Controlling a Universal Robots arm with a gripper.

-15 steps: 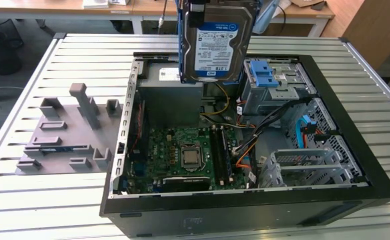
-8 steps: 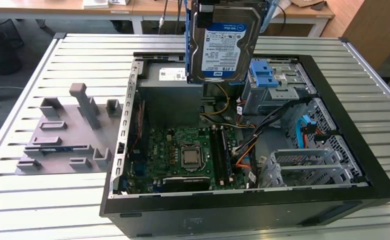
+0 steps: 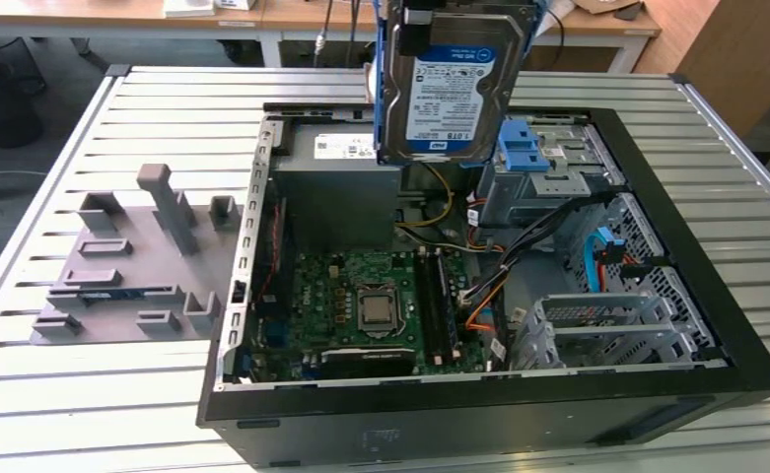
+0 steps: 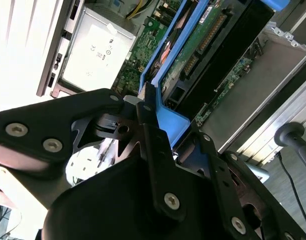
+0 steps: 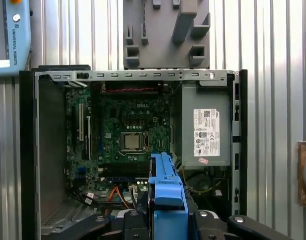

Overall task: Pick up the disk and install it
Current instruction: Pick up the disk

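Hanging disk: the disk (image 3: 444,84) is in the air at 12 o'clock in the exterior view. It stands on edge with its blue-and-white label facing the camera and blue rails down both long sides, and it sits in no bay.
Grip: the gripper (image 4: 175,132) has its jaws closed on the blue carrier end of the disk. In the second wrist view a black finger (image 4: 149,117) presses on each side.
Case: the open computer case (image 3: 700,389) lies on its side directly under the disk, its interior exposed.
Power supply: the grey power supply (image 3: 338,187) with a white sticker is at 11 o'clock inside the case. The disk overlaps its far edge in the exterior view.
Latch: the blue latch piece (image 3: 537,148) is at 1 o'clock inside the case, just beside the disk's lower corner as seen.
Board: the motherboard (image 3: 358,296) is at 7 o'clock inside the case.
Cage: the metal drive cage (image 3: 608,330) is at 4 o'clock inside the case.
Fixture: the grey slotted fixture (image 3: 135,266) is at 9 o'clock from the case, on the slatted table (image 3: 96,414).
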